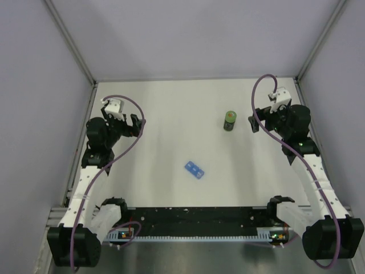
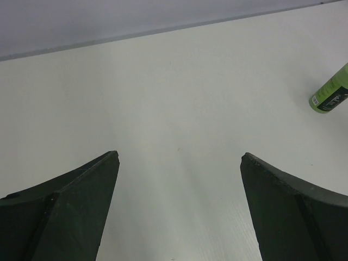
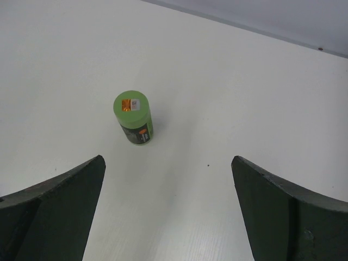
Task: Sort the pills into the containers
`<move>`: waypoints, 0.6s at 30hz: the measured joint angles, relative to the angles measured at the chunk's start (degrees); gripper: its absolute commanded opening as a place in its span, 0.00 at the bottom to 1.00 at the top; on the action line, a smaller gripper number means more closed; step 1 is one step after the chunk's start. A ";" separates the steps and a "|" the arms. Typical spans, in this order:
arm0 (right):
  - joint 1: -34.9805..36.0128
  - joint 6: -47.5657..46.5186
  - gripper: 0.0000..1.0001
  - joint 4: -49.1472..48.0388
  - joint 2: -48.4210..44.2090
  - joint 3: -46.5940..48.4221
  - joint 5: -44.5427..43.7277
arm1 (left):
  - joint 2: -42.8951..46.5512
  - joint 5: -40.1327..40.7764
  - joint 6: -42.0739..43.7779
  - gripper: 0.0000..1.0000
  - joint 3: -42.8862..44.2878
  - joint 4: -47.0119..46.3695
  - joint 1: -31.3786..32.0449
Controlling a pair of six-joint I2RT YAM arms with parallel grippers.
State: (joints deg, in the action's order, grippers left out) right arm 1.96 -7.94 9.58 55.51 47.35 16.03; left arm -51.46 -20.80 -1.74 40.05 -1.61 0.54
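Well apart, left hand [image 2: 179,156] and right hand [image 3: 168,159], jaws wide.

The table [image 1: 171,114] is matt, the pill box [image 1: 195,170] plastic.

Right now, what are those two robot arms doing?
Nothing is being held yet. Both arms hover over the white table, the left gripper and right gripper open and empty. The small translucent blue plastic pill box lies mid-table, untouched. The green-capped cylindrical bottle stands upright near the right gripper.
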 measured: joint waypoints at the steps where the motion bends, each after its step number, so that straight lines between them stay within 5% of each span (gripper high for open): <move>1: 0.00 0.00 0.99 0.02 0.00 0.00 0.04 | 0.00 0.00 0.00 0.99 0.00 0.00 0.00; 18: 0.94 -3.28 0.99 6.84 -0.04 1.57 6.97 | -0.07 2.34 1.31 0.99 0.04 2.69 0.00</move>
State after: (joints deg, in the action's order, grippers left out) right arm 2.90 -11.22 16.43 55.46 48.93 23.00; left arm -51.53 -18.46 -0.43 40.10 1.08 0.54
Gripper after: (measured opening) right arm 0.990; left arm 0.987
